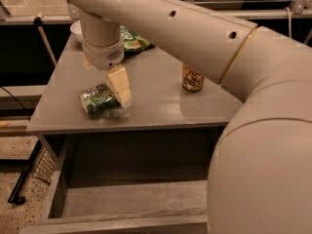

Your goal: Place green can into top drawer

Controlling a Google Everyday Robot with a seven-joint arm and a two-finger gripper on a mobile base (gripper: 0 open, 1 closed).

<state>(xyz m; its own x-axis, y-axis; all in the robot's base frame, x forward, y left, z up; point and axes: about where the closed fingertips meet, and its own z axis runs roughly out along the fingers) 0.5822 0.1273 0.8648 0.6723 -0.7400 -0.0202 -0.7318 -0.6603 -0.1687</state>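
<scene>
The green can (99, 99) lies on its side on the grey table top (156, 106), near the front left edge. My gripper (105, 83) hangs from the big white arm just above and behind the can, open. One cream finger (120, 85) reaches down to the can's right end, and the other finger only peeks out at the left of the wrist. The top drawer (131, 201) is pulled out below the table's front edge, with its flat grey bottom showing and nothing in it.
A gold-brown can (193, 78) stands upright on the right part of the table, partly behind my arm. A green chip bag (134, 41) and a white bowl (75, 29) lie at the back. My forearm fills the right side.
</scene>
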